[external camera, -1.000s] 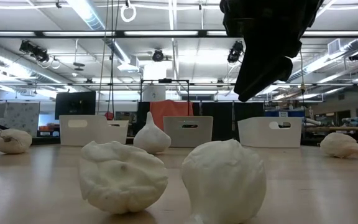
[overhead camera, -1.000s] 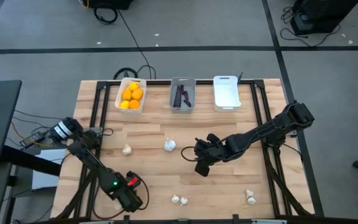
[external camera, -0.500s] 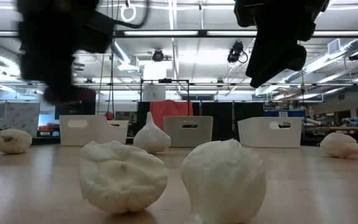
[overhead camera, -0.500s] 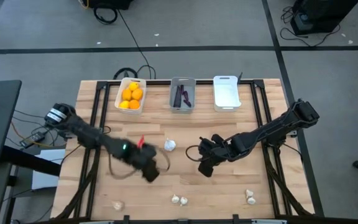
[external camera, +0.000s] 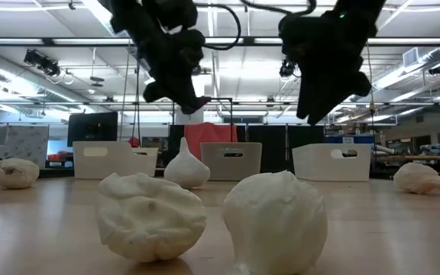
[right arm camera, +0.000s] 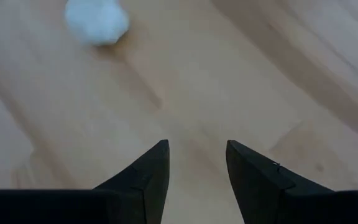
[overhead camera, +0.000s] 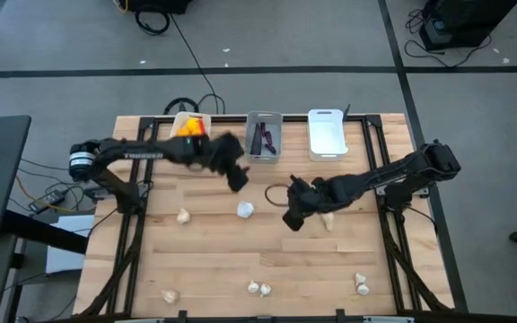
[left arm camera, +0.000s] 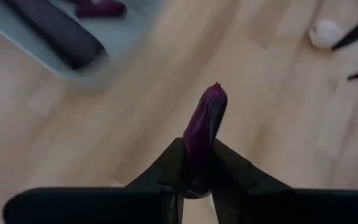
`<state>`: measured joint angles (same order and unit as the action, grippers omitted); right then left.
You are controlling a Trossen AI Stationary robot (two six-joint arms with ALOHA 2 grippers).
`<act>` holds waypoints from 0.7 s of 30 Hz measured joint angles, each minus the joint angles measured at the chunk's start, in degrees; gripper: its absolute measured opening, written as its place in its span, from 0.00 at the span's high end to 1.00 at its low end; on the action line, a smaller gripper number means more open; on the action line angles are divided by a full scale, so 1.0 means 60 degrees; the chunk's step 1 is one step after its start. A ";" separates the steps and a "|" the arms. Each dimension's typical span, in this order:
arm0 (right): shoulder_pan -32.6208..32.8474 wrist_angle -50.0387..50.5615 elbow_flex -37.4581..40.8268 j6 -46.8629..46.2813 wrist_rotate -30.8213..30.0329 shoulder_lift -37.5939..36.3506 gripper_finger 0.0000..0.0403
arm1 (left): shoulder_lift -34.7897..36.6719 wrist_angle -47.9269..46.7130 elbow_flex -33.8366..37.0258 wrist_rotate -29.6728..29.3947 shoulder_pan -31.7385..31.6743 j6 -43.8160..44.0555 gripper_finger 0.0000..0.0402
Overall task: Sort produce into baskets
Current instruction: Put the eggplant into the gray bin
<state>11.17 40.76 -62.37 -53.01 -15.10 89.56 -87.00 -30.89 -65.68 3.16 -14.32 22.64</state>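
Pinching small dark purple elongated piece [left arm camera: 204,134], left claw [left arm camera: 197,180] hovers beside grey-translucent rectangular plastic bin [overhead camera: 264,136] at surface's far edge. Right claw [right arm camera: 196,163] spread, empty, above wooden surface [overhead camera: 214,251] near whitish garlic-like bulb [overhead camera: 245,210].

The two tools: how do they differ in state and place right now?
The left tool is shut on a purple piece; the right tool is open and holds nothing. The left tool is near the grey bin of purple pieces; the right tool is over bare wood, beside a garlic bulb. Both hang above the table.
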 joint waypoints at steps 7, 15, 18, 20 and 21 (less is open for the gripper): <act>-0.0966 -0.0494 0.0000 -0.0390 0.0250 0.0000 0.58 | -0.1795 0.0003 -0.1486 0.1100 -0.1698 -0.1795 0.71; -0.1338 -0.0488 0.0000 -0.1071 0.0194 0.0000 0.58 | -0.3561 -0.0387 -0.3700 0.1460 -0.2617 -0.3004 0.62; -0.1338 -0.0428 0.0000 -0.1322 0.0151 0.0000 0.58 | -0.3706 -0.0982 -0.4295 0.1582 -0.2716 -0.3526 0.62; -0.1317 -0.0334 0.0000 -0.1395 0.0350 0.0000 0.58 | -0.3673 -0.1464 -0.4536 0.1607 -0.2737 -0.3958 0.62; -0.1284 -0.0248 0.0000 -0.1392 0.0454 0.0000 0.58 | -0.3586 -0.1711 -0.4577 0.1621 -0.2737 -0.4163 0.62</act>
<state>3.46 39.27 -62.37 -61.36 -12.38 89.56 -108.51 -41.16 -93.14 12.88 -30.74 -2.34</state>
